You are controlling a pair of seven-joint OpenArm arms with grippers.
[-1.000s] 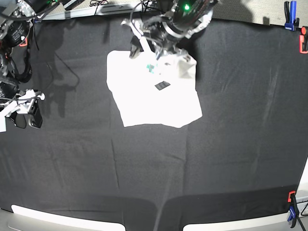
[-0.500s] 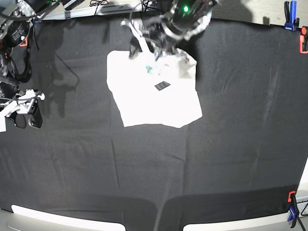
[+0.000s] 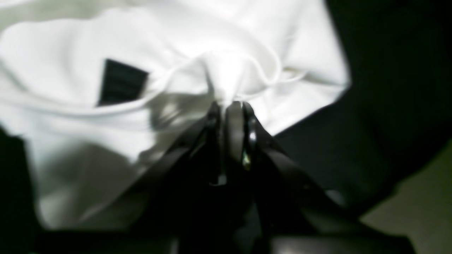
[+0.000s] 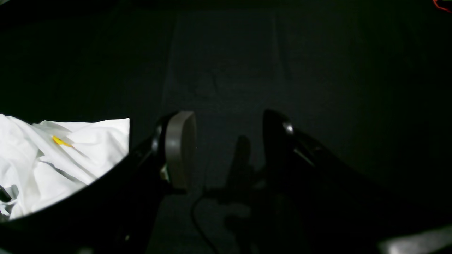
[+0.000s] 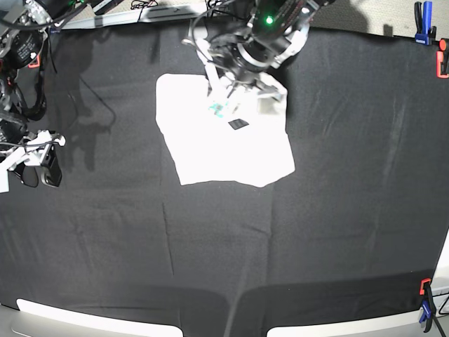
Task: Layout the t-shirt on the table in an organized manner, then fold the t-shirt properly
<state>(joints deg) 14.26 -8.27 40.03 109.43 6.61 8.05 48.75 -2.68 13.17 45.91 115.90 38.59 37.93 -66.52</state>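
The t-shirt (image 5: 224,140) lies plain white side up in the upper middle of the table (image 5: 337,210), toward twelve o'clock in the base view, as a rough, slightly skewed rectangle. A small black tag (image 5: 238,124) sits on the cloth near its upper edge, with a speck of green print (image 5: 218,107) showing at its ten o'clock. The left arm (image 5: 270,28) reaches in from twelve o'clock and covers the shirt's top edge, so the neckline there is hidden in the base view.

In the left wrist view the left gripper (image 3: 229,106) has its jaws pressed together on a bunched ridge of the shirt's white fabric, which puckers up to a peak right at the tips. The black tag lies at the gripper's ten o'clock, apart from it, and black tablecloth fills the side toward three o'clock.

The right gripper (image 5: 35,172) rests at nine o'clock near the table's left edge, well apart from the shirt. In the right wrist view its jaws stand spread with only dark cloth between them, and a crumpled white fold with a yellow fleck (image 4: 60,141) shows at eight o'clock behind one finger.

Red and blue clamps (image 5: 424,28) grip the table edge at two o'clock, and another clamp pair (image 5: 425,309) at four o'clock. Cables (image 5: 147,5) trail along the far edge at eleven o'clock.
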